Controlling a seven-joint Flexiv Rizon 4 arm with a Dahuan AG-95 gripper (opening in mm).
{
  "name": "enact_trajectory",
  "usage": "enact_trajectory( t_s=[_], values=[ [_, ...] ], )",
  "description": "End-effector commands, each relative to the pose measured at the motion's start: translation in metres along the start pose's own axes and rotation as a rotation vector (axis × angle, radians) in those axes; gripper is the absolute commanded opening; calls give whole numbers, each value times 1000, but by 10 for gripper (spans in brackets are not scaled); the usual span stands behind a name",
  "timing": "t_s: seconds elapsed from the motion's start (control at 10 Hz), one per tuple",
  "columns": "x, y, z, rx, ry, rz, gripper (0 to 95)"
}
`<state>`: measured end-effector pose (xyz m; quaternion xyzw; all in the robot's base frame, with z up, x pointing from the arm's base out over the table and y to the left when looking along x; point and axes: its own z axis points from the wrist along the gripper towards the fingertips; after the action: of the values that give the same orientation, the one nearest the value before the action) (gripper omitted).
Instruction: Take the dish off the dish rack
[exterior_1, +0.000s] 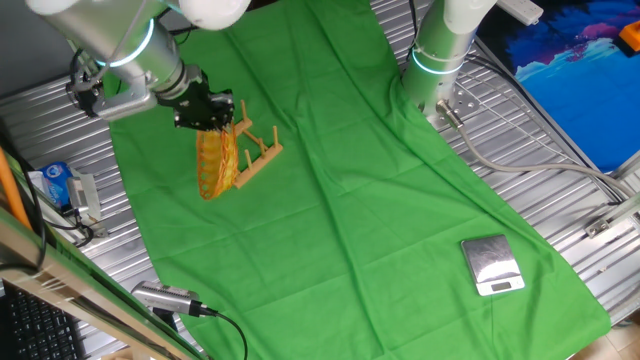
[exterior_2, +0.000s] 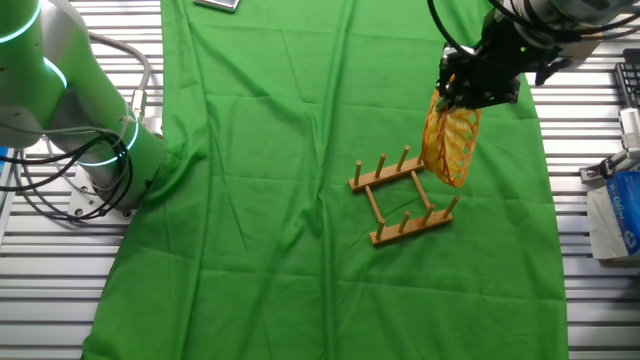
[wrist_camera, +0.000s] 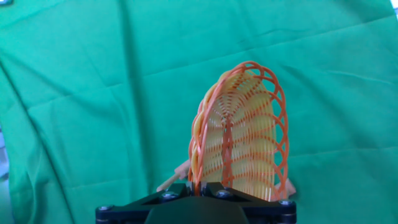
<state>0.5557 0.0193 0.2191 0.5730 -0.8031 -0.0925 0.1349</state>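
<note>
A green cloth covers the middle of the table, with ribbed metal showing along both long sides. The dish rack stands on the cloth toward one side, with broad stretches of bare cloth around it on three sides. The nearest cloth edge lies beyond the rack on the gripper's side, where a blue-and-white packet sits on the bare metal. A silver scale rests well apart, near the far corner of the cloth, and a second arm's base stands at the cloth's edge, also well away.

The gripper hangs over the rack's outer end, its fingers closed down on the upper rim of the dish. The dish stands on edge, nearly upright, hanging below the gripper. In the other fixed view its lower rim sits just beside the pegs at the rack's end; whether it is touching the rack or is clear of it cannot be told. In the hand view the dish fills the centre, edge-on and slightly tilted, with a sliver of the wooden rack visible behind its lower left.
</note>
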Motion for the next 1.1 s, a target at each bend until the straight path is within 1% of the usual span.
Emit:
enact_trajectory(
  t_s=[0.1,0.2,0.4,0.8,0.9,1.0,1.1],
  values=[
    [-8,-3,1,1,-6,19,0],
    [-15,-5,2,5,-9,31,0],
    [-22,-7,0,8,-5,40,0],
    [-22,-7,0,9,0,27,0],
    [-22,-7,0,11,6,28,0],
    [-22,-7,0,6,3,28,0],
    [-22,-7,0,3,-13,45,0]
  ],
)
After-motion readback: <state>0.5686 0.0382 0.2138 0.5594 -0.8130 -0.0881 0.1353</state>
